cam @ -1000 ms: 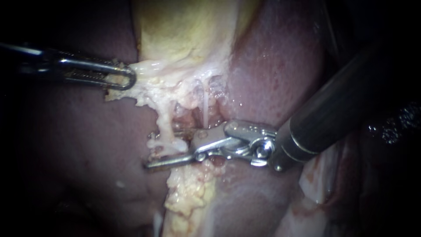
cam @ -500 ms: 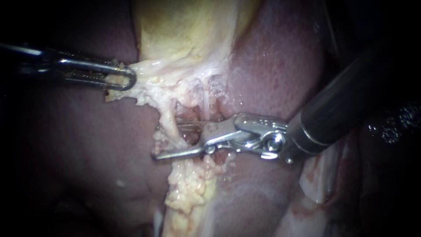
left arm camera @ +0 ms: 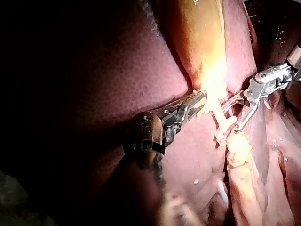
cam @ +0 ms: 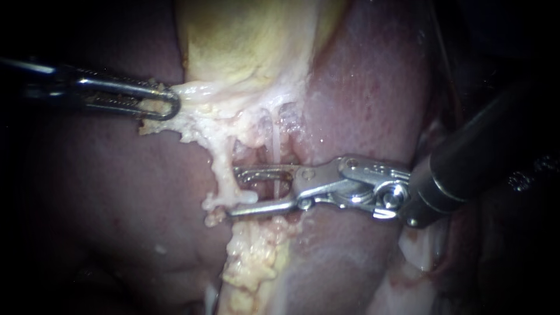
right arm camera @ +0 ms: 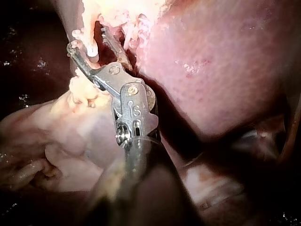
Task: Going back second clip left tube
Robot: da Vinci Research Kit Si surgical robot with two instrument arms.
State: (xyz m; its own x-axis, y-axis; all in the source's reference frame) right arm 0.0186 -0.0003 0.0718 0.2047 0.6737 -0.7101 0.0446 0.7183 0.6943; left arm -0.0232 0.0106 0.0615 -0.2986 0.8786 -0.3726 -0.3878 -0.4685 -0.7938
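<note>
Gripping the whitish tissue (cam: 192,96) at the lower edge of the gallbladder (cam: 245,41) with my left instrument (cam: 158,102), jaws clamped on it. My right instrument (cam: 233,191) comes in over the liver (cam: 361,87), jaws spread with a clear gap, holding nothing. The left tube (cam: 223,169), a pale strand, hangs right at those jaw tips, the lower tip touching its bottom end. A thinner tube (cam: 274,146) runs down between the spread jaws. Lumpy yellow fat (cam: 254,256) lies below. Can't tell if a clip sits in the jaws
</note>
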